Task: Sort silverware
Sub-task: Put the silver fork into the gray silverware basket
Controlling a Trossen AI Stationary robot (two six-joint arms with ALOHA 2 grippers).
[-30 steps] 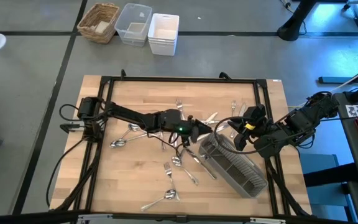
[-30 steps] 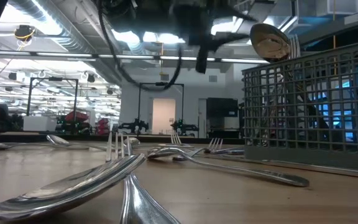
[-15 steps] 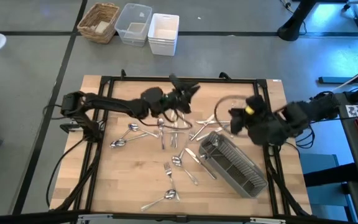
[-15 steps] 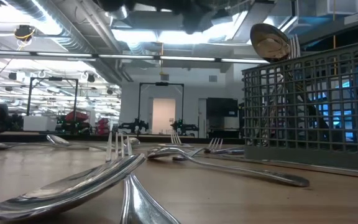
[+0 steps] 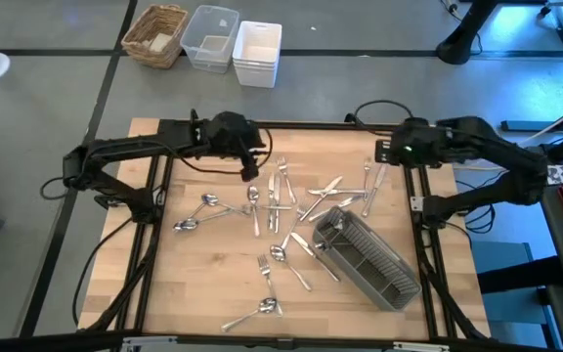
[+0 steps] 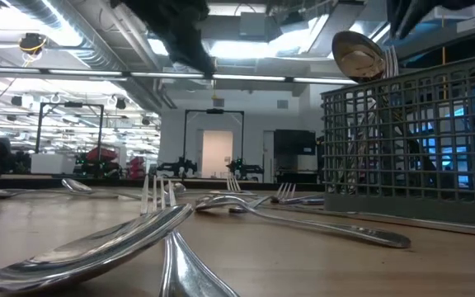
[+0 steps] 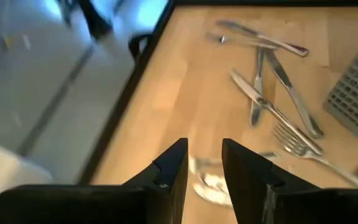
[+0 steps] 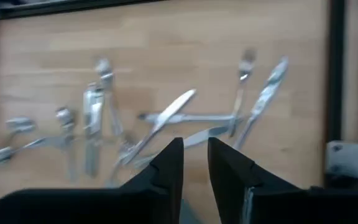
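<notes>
Nearest the front edge of the wooden surface (image 5: pixel 213 293) lie a spoon (image 5: pixel 252 313) and a small fork (image 5: pixel 264 266), with another spoon (image 5: pixel 283 256) just beyond them. To the right of these the grey slatted caddy (image 5: pixel 365 256) lies at a slant; the low view shows a spoon bowl (image 6: pixel 358 56) and fork tines standing above its rim. Past the caddy, the rest of the silverware (image 5: pixel 280 196) is scattered across the middle of the surface: two spoons (image 5: pixel 201 210) toward the left, a cluster of knives and forks in the centre, and crossed knives (image 5: pixel 326 191) and forks near the right side. Farther back, the left gripper (image 5: pixel 250 166) hangs over the far-left part of the surface, near the loose pieces; in its wrist view its fingers (image 7: pixel 169 171) stand a narrow gap apart with nothing between them. The right gripper (image 5: pixel 384 152) sits at the far-right edge by the black frame (image 5: pixel 281 125); its fingers (image 8: pixel 169 165) likewise show a slim gap and hold nothing. Beyond the surface, on the floor, stand a wicker basket (image 5: pixel 154 34) and two plastic bins (image 5: pixel 233 44).
</notes>
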